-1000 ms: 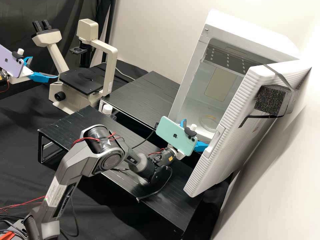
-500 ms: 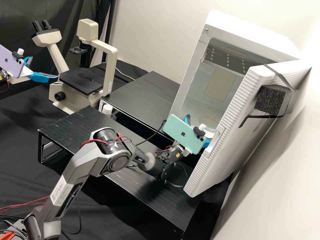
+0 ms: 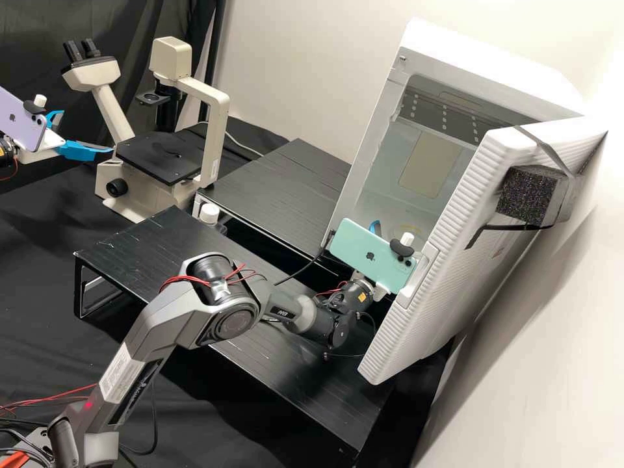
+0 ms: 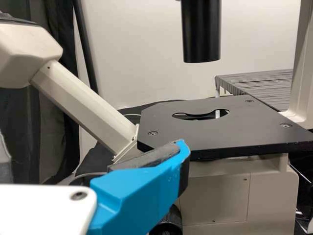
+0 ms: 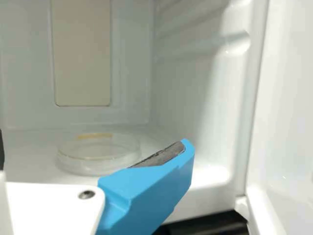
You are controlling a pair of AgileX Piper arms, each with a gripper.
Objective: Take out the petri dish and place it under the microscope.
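And here's the petri dish [image 5: 98, 164], lying flat on the floor of the white cabinet [image 3: 369, 156], round, shallow and see-through, with an amber streak [image 5: 95, 135] at its far side. The right gripper [image 5: 93, 149] is at the mouth of the cabinet, beside the open door [image 3: 497, 169], its jaws spread wide, nothing between them, and the dish lies ahead!

Now for the handling: this looks a featherweight, stiff and brittle, thin-walled, the sort that cracks or scratches under a hard squeeze. Those smooth sides should be slippery too, so the dark pad [image 5: 161, 155] has real work to do. The hold to want is across the full width, jaws low on the side wall, 1 on each side, pressing just enough. Pinch only the top edge and a loose lid, if there is 1, could lift off alone; I cannot tell whether there is. Nor can I tell if it holds liquid, so level is the safe way to carry it.

Over at the microscope stage [image 4: 166, 132], the left gripper [image 3: 86, 132] stands beside it, jaws apart and empty. Flat black plate, cut-out in the middle: the dish wants a soft, level landing there, under the black tube [image 4: 201, 34].
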